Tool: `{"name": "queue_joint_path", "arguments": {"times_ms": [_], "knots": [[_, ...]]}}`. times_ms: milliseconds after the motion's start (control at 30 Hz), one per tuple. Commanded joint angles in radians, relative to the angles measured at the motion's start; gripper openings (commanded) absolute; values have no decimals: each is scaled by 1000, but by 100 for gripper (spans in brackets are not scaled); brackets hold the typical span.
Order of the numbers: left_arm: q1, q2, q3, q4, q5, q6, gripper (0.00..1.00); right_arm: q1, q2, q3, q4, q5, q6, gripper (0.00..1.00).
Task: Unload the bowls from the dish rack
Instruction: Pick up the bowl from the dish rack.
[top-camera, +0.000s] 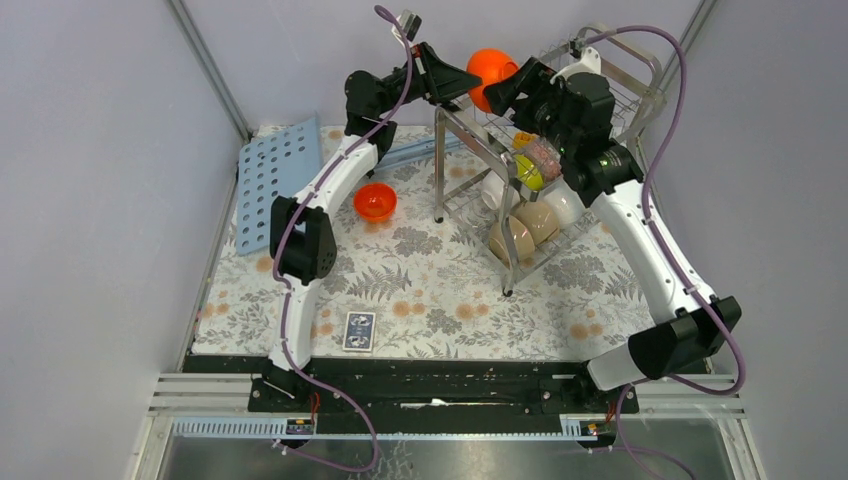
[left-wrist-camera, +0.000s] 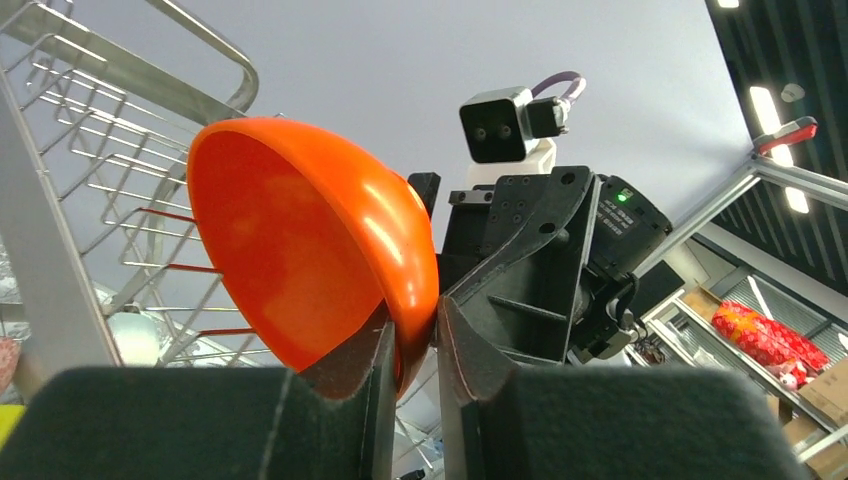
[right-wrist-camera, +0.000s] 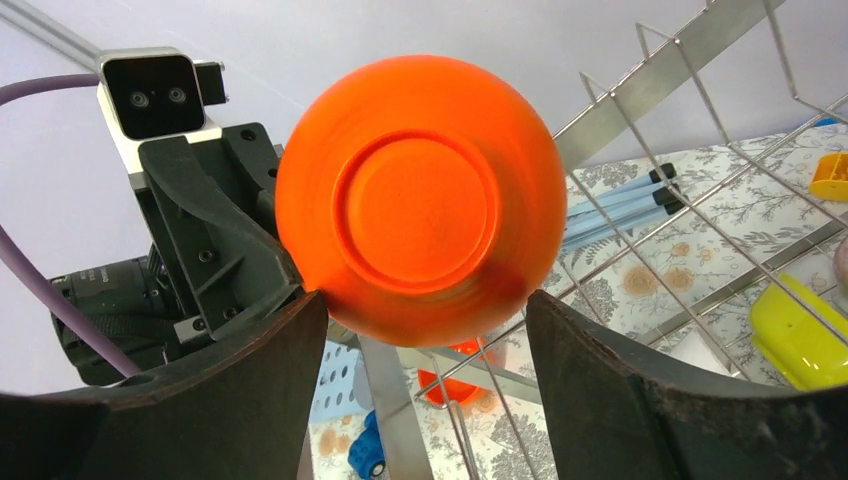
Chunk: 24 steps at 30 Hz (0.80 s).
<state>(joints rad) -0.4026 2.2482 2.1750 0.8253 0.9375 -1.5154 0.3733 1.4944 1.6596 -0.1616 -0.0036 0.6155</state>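
On my floral worktop (top-camera: 420, 290) the shiny steel-wire dish rack (top-camera: 476, 140) stands far right, beige bowls (top-camera: 525, 230) leaning in its lower rungs. At its top corner hangs a glossy, round orange bowl (top-camera: 490, 72). My left gripper (left-wrist-camera: 412, 340) pinches its jaws narrow on the thin rim, and my right gripper (right-wrist-camera: 425, 300) spreads its jaws wide around the base, letting go of it.

The raised bowl (left-wrist-camera: 300, 260) has its rim clamped between the fingers (left-wrist-camera: 350, 370) of the left gripper (left-wrist-camera: 412, 335); its base faces the right gripper (right-wrist-camera: 425, 300), whose fingers stand apart on either side of it; the dish rack (top-camera: 440, 165) lies beyond the bowl from the left fingers; two bowls (top-camera: 520, 235) rest in its lower tier, beneath the right fingers; a second bowl (top-camera: 375, 201) sits on the table (top-camera: 430, 290) below the left fingers, with the perforated board (top-camera: 270, 180) further left.
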Motion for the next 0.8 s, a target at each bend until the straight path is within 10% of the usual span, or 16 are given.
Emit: {"name": "queue_joint_path", "arguments": {"times_ms": [0,767], "knots": [[-7,-123,-4,150,7,-42,0,4,-54,-24,35,-16,-12,81],[-7,-203,-41,158,-72,-65,0,4,-330,-85,-46,6,-48,92]]}}
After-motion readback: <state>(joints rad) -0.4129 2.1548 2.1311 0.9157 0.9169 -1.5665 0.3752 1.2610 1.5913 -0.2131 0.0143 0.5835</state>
